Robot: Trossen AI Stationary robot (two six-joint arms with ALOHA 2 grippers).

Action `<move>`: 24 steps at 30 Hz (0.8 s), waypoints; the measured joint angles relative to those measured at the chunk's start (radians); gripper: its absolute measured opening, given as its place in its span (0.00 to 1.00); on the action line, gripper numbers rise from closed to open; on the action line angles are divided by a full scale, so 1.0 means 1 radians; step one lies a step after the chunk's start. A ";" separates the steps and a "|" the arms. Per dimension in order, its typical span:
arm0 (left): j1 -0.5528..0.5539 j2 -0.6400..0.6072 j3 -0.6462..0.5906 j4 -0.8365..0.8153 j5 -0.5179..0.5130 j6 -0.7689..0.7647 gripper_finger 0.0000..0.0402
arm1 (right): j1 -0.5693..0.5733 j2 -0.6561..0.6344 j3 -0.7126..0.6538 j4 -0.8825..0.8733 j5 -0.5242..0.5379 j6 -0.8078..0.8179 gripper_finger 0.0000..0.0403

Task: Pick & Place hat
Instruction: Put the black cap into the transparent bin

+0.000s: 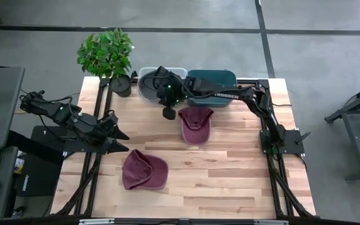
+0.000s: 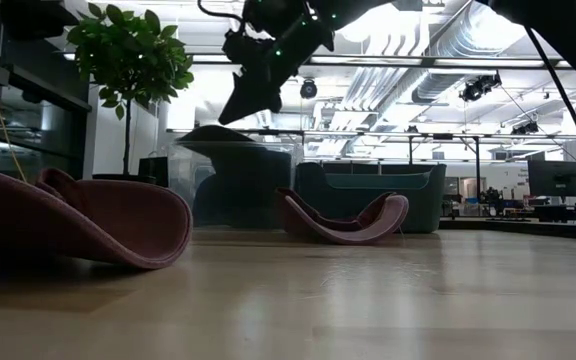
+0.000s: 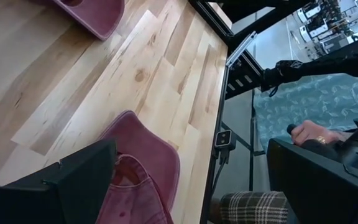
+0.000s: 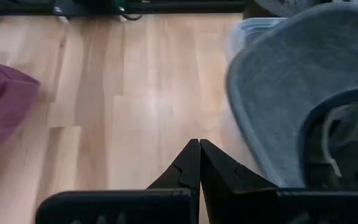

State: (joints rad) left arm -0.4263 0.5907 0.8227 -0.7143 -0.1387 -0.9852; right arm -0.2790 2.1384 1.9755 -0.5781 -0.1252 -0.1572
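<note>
**Open wood in front, crowded back edge**

Seen from above, the table (image 1: 230,181) is bare across its 4-to-6 o'clock part; a gripper could pass there freely. One maroon cap (image 1: 144,170) lies toward 7 o'clock, a second cap (image 1: 195,124) just past centre toward 12; a strip of bare wood runs between them. Along the back edge from 11 to 1 o'clock stand a potted plant (image 1: 108,56), a grey bin (image 1: 150,82) holding a grey hat, and a dark teal bin (image 1: 212,80). The right arm (image 1: 230,95) stretches across that back edge, its gripper (image 1: 167,113) hanging above the wood in front of the grey bin. The left gripper (image 1: 120,141) blocks the 9 o'clock side.
</note>
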 joint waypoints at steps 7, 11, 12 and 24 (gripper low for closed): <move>0.000 0.000 0.000 0.000 0.000 0.000 0.99 | -0.005 0.004 0.001 0.060 0.016 -0.027 0.00; 0.000 0.000 0.000 0.000 0.000 -0.008 0.99 | -0.008 0.012 -0.010 0.072 -0.005 -0.028 0.00; 0.000 0.000 0.000 0.001 0.000 -0.012 0.99 | -0.009 0.015 -0.012 0.078 -0.005 -0.027 0.00; 0.000 0.001 0.000 -0.001 -0.001 -0.015 0.99 | -0.028 0.036 -0.015 0.132 0.016 -0.009 0.00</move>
State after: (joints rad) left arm -0.4263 0.5915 0.8227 -0.7155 -0.1394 -1.0004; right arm -0.3070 2.1742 1.9606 -0.4456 -0.1093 -0.1664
